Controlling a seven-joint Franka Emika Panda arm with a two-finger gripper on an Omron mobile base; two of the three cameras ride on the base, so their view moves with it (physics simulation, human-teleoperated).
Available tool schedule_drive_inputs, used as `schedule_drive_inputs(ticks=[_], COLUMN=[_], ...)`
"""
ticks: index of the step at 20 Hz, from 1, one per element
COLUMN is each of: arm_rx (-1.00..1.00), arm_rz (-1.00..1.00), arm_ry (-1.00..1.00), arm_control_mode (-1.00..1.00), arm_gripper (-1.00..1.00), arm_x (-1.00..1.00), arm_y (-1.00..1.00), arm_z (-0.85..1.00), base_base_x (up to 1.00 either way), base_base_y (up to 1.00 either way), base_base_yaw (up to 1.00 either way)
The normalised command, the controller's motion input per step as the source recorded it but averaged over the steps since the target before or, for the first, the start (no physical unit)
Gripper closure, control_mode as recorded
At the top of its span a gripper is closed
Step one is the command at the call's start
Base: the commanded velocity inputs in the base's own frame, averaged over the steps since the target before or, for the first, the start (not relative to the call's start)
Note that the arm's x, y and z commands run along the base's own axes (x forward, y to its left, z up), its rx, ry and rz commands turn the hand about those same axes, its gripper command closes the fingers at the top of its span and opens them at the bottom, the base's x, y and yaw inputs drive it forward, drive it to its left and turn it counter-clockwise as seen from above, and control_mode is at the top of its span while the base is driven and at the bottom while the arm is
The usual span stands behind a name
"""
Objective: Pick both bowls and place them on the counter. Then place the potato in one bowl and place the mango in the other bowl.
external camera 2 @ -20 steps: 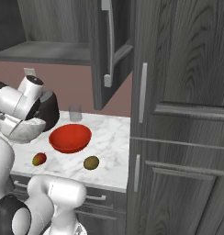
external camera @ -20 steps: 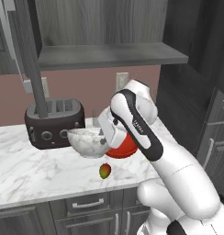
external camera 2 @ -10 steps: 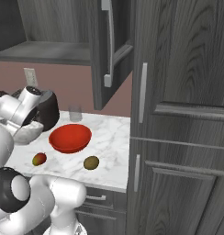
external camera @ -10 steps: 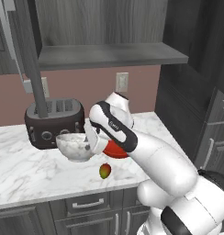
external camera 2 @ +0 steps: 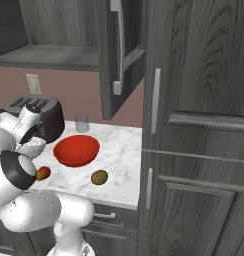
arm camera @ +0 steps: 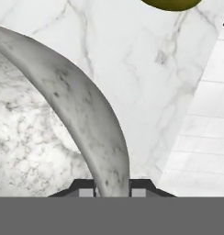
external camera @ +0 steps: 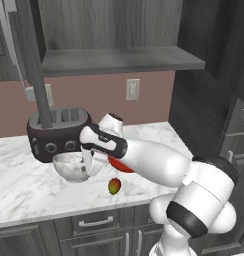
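You're setting down the second bowl: your fingers (arm camera: 113, 189) pinch the marbled bowl's (external camera: 70, 167) rim just before the toaster (external camera: 58, 133), so lower it onto the bench (external camera: 24, 185), then release.

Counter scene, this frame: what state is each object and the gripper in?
marbled bowl: upright, gripped by its rim, low over the counter
gripper: shut on the bowl rim
red bowl: upright on counter, empty
mango: loose on counter
potato: loose on counter
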Motion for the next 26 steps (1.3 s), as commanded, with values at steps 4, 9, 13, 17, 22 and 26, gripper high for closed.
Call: schedule_drive_inputs(ticks=[4, 9, 13, 17, 22, 26], arm_rx=[-0.04, -0.02, 0.00, 0.00, -0.01, -0.01], arm_rz=[0.00, 0.00, 0.00, 0.00, 0.00, 0.00], arm_ry=[0.00, 0.00, 0.00, 0.01, 0.00, 0.00], arm_control_mode=[-1.00, -1.00, -1.00, -1.00, -1.00, -1.00], arm_gripper=[1.00, 1.00, 1.00, 1.00, -1.00, -1.00], arm_x=[0.24, 0.22, 0.16, 0.04, 0.00, -0.01], arm_y=[0.16, 0.20, 0.15, 0.03, -0.01, -0.10], arm_z=[-0.49, -0.45, -0.33, -0.18, -0.01, 0.01], base_base_x=[0.00, 0.00, 0.00, 0.00, 0.00, 0.00], base_base_y=[0.00, 0.00, 0.00, 0.00, 0.00, 0.00], base_base_yaw=[0.00, 0.00, 0.00, 0.00, 0.00, 0.00])
